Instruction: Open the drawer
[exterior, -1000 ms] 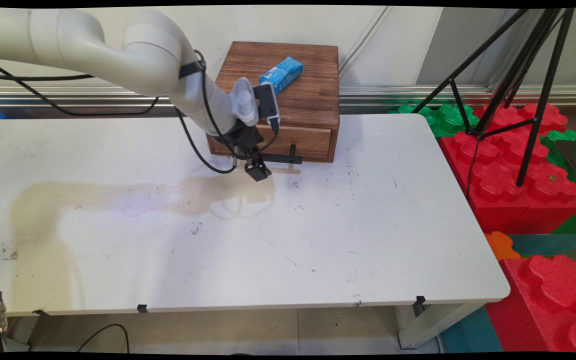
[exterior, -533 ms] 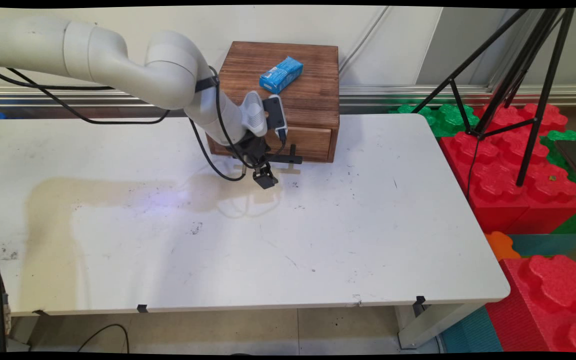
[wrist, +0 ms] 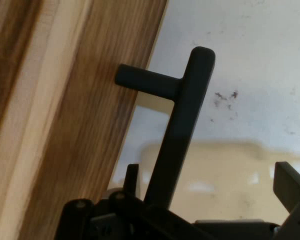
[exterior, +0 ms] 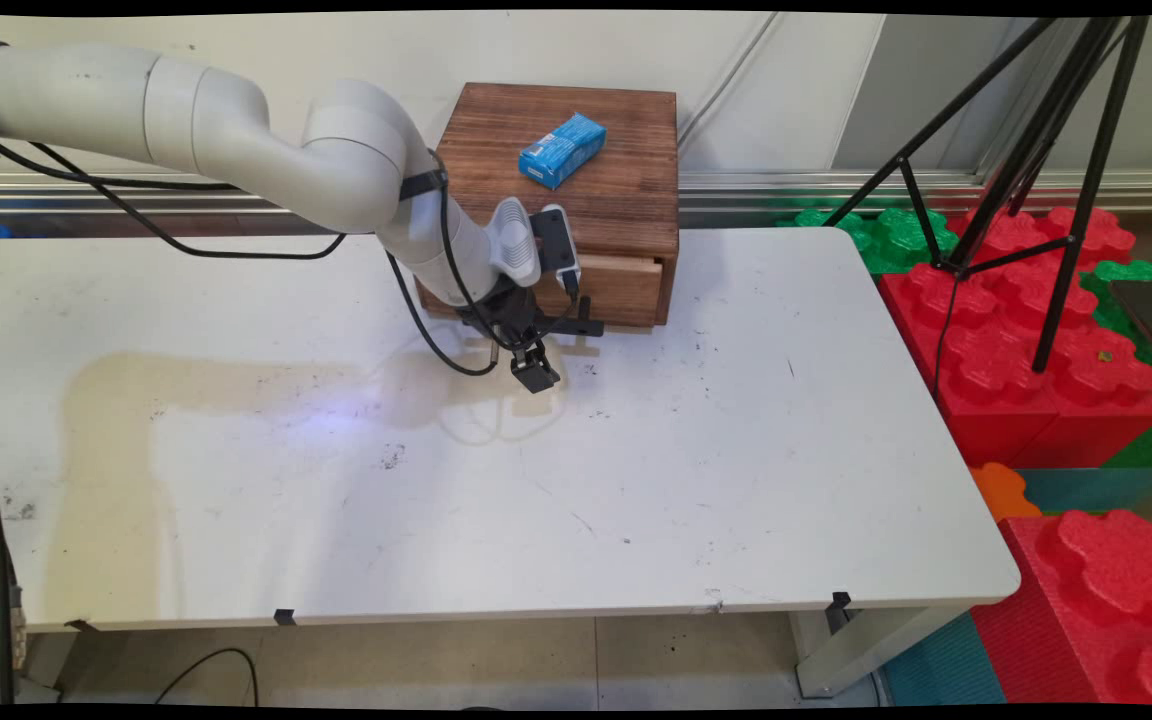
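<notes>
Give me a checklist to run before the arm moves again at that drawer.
1. Handle lies between the end effector fingers: ok.
2. Fingers closed on the handle: not ok; they stand apart, with a gap on one side.
3. Drawer free to slide: ok; its front sits slightly out of the wooden box.
4. Blue carton lying flat on the box top, back from the front edge: ok.
5. Black cable clear of the handle: ok; whether it touches the table, cannot tell.
</notes>
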`<state>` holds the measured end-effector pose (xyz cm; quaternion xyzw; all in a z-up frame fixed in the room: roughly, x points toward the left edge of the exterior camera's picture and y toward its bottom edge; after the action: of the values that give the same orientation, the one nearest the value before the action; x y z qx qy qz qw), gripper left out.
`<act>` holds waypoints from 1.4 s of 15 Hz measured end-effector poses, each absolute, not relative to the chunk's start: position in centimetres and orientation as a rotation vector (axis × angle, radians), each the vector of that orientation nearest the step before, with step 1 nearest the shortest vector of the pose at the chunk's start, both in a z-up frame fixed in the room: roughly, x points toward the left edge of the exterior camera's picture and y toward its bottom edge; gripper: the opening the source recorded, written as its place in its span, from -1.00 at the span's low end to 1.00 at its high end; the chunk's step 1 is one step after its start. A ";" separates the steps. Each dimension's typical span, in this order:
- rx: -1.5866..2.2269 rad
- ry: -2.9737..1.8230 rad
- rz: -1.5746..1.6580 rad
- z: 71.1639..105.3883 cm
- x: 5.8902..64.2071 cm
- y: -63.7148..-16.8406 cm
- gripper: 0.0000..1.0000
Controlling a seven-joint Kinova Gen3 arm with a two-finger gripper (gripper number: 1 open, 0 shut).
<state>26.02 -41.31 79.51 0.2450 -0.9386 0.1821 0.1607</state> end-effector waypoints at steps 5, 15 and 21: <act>0.735 -2.690 0.485 79.7 25.6 -39.5 1.00; 0.779 -2.713 0.407 80.5 24.7 -35.1 1.00; 0.786 -2.723 0.370 81.0 24.3 -32.2 1.00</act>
<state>24.32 -32.18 80.95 0.2722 -0.9431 0.1283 0.1414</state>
